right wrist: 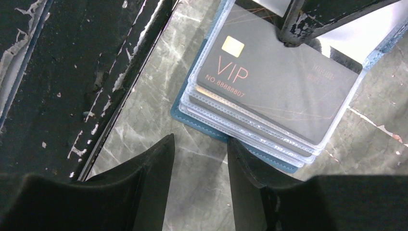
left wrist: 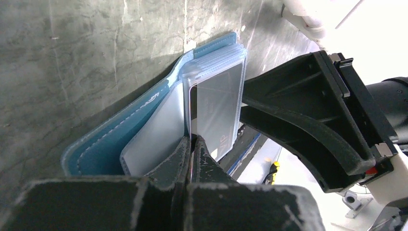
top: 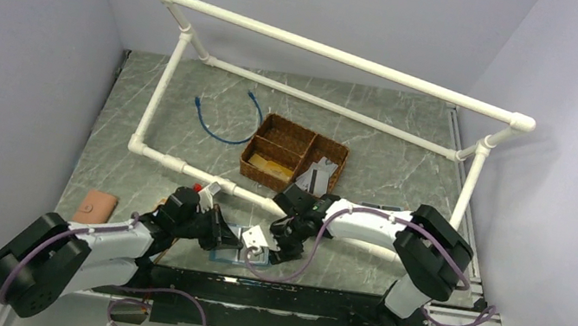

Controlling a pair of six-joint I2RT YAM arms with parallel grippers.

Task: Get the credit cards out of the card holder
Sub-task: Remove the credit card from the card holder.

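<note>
The slate-blue card holder point(left wrist: 120, 139) lies open on the marble table, its stack of clear sleeves fanned up. A dark grey credit card point(right wrist: 284, 82) with a gold chip and "VIP" print sits inside the top sleeve. My left gripper point(left wrist: 193, 142) is shut, pinching the edge of that top sleeve. Its fingertips point(right wrist: 298, 24) show at the sleeve's far edge in the right wrist view. My right gripper point(right wrist: 199, 144) is open over bare table at the holder's point(right wrist: 202, 122) near corner. Its right finger reaches the blue edge, and nothing is between its fingers.
The black base rail point(right wrist: 72, 72) runs close beside the holder. A wicker basket point(top: 293, 157) with grey cards stands behind, inside a white pipe frame point(top: 338, 53). An orange-tan holder point(top: 96, 207) lies at the left, and a blue cable point(top: 222, 122) lies at the back.
</note>
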